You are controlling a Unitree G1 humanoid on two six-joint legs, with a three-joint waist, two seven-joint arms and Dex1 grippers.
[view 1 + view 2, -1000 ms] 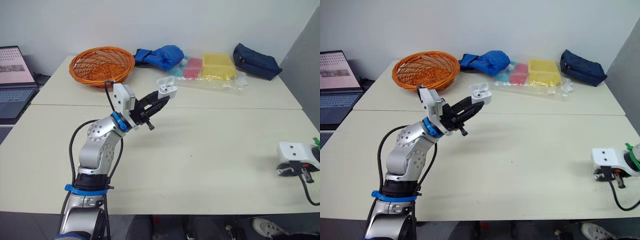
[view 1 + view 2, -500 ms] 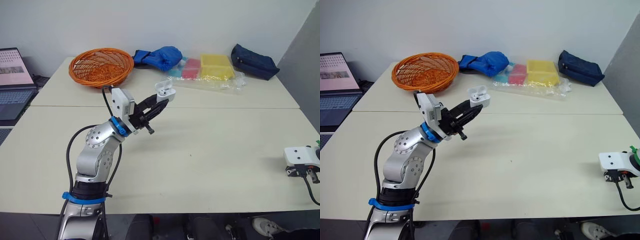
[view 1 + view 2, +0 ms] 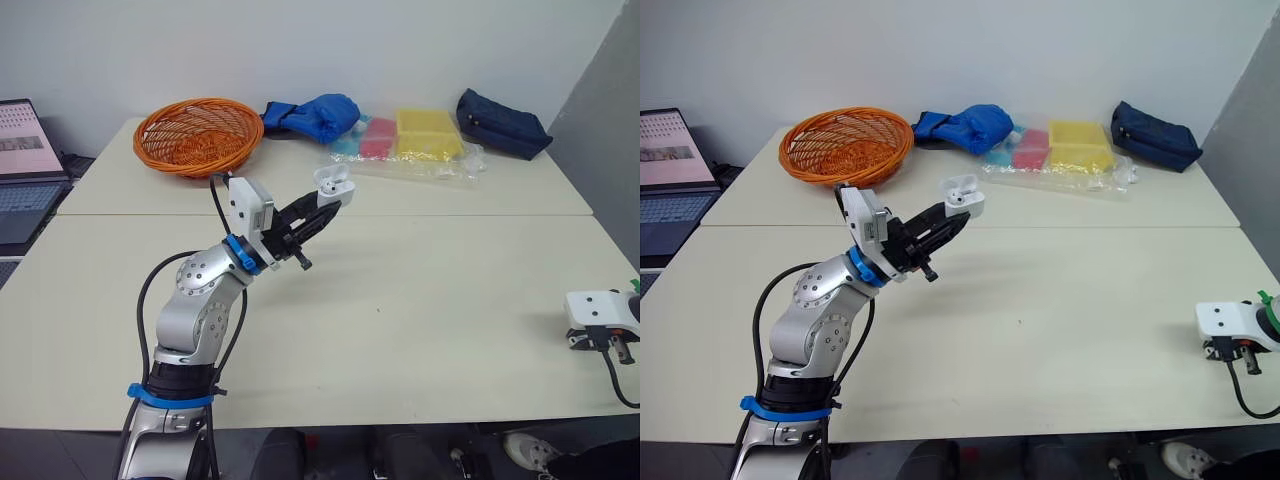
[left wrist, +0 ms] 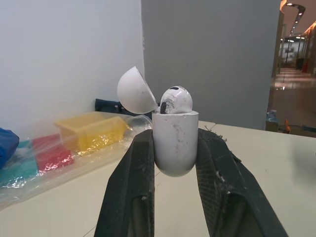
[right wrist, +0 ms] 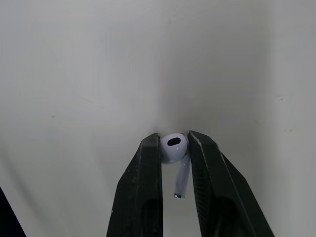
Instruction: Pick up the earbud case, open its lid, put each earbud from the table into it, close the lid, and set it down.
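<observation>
Clamping open earbud case (image 4: 175,143) between left fingers (image 4: 129,197); right fingers (image 5: 145,197) pinching earbud (image 5: 173,147) at tips.

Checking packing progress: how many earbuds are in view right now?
2. The first earbud sits in the open earbud case, clamped by the left gripper. The second earbud is pinched in the right gripper.

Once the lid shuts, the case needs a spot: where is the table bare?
The near table is bare from the left gripper across to the right gripper. The far table is crowded along its back: orange basket, blue bag, plastic-wrapped boxes, navy pouch.
</observation>
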